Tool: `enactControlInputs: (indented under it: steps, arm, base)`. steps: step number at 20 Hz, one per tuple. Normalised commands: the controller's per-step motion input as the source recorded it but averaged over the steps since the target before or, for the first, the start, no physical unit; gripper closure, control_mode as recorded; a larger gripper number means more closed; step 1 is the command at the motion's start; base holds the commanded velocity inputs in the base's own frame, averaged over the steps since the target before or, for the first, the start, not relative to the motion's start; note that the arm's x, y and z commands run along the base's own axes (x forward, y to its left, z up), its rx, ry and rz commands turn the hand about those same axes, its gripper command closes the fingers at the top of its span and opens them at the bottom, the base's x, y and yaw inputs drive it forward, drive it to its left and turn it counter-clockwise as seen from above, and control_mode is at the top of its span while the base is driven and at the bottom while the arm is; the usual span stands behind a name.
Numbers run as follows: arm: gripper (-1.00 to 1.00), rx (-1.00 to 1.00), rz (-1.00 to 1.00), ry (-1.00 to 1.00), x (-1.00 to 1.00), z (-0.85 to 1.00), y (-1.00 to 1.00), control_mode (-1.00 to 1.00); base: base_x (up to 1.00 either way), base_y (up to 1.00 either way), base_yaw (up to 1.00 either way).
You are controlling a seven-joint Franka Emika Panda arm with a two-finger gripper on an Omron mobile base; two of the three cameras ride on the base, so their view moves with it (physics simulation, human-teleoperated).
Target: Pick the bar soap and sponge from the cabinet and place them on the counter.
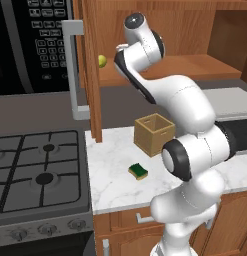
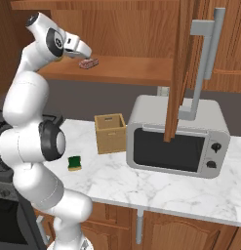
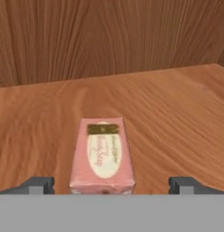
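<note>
gripper spread wide at the bar soap on the cabinet shelf

gripper (image 3: 111,185) stands with its jaws spread wide, one dark fingertip (image 3: 36,185) on each side of the bar soap (image 3: 103,156), neither touching it. the bar soap lies flat on the wooden shelf of the cabinet (image 3: 177,113), its pink wrapper carrying a pale oval label with script too blurred to read and a small gold band above it. in the right base view the hand (image 2: 75,48) reaches over the soap on the shelf. a yellow-green round fruit (image 1: 102,61) sits further along the shelf. below, the sponge (image 1: 138,171) lies on the counter (image 1: 110,185), green side up, near a wooden box (image 1: 154,134). a grey microwave (image 2: 178,136) stands beside the box.
</note>
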Motion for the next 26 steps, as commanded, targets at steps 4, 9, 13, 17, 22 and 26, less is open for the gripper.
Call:
enactControlInputs:
  steps: [4,9,13,17,22,26]
  arm:
    - [-1.0,0.0,0.0,0.05,0.29,-0.14,0.04,-1.0]
    - [-1.0,0.0,0.0,0.04,0.19,-0.08,-0.1,-1.0]
    - [-1.0,0.0,0.0,0.04,0.13,-0.06,-0.22,-1.0]
    - [-1.0,0.0,0.0,0.05,0.04,-0.1,-0.09,-1.0]
    - [-1.0,0.0,-0.01,0.03,0.02,-0.23,0.0,-1.0]
    - [-1.0,0.0,0.0,0.0,0.18,-0.14,0.0,-1.0]
  base:
    - [0.0,0.0,0.0]
    - [0.0,0.0,0.0]
    - [0.0,0.0,0.0]
    - [0.0,0.0,0.0]
    - [0.0,0.0,0.0]
    - [0.0,0.0,0.0]
